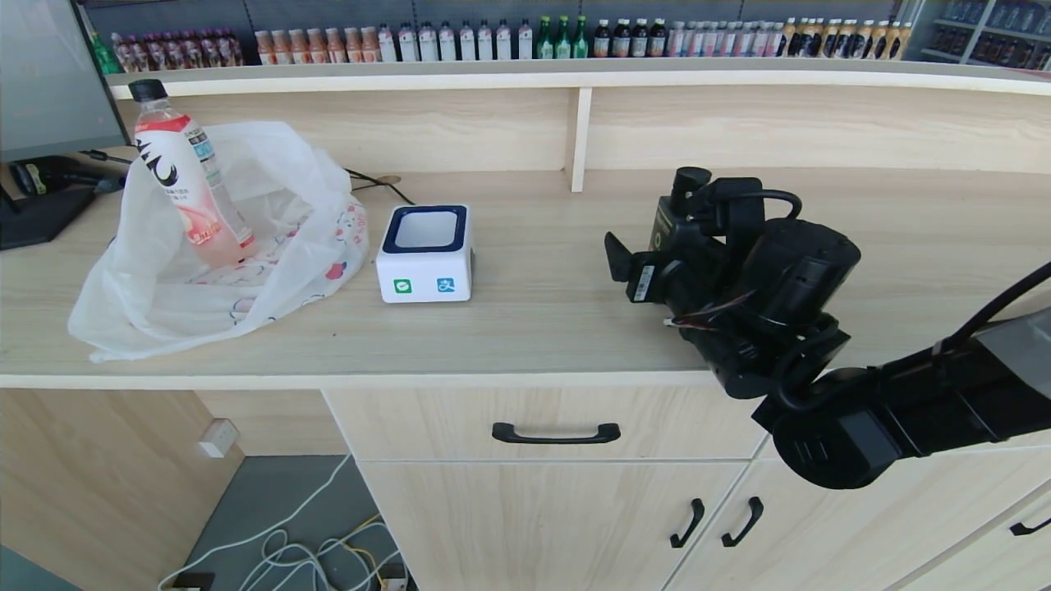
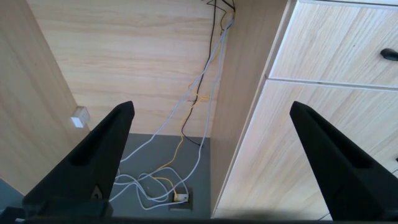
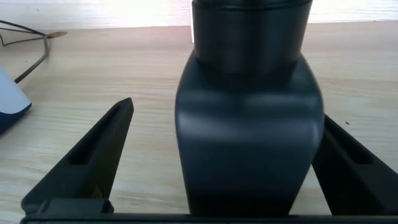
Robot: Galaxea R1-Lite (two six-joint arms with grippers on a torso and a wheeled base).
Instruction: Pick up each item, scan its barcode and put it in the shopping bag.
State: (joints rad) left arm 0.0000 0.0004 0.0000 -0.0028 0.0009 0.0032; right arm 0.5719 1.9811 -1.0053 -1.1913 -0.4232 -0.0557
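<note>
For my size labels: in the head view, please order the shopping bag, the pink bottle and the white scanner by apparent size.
Largest: shopping bag. Then pink bottle and white scanner, which look about alike; I would not rank them.

The pale wooden counter looks smooth and matt. On the counter, the thin white plastic bag is crinkly and see-through, and the white square plastic scanner box shines.

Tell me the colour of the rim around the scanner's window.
Dark blue scanner rim; head view shows it best.
</note>
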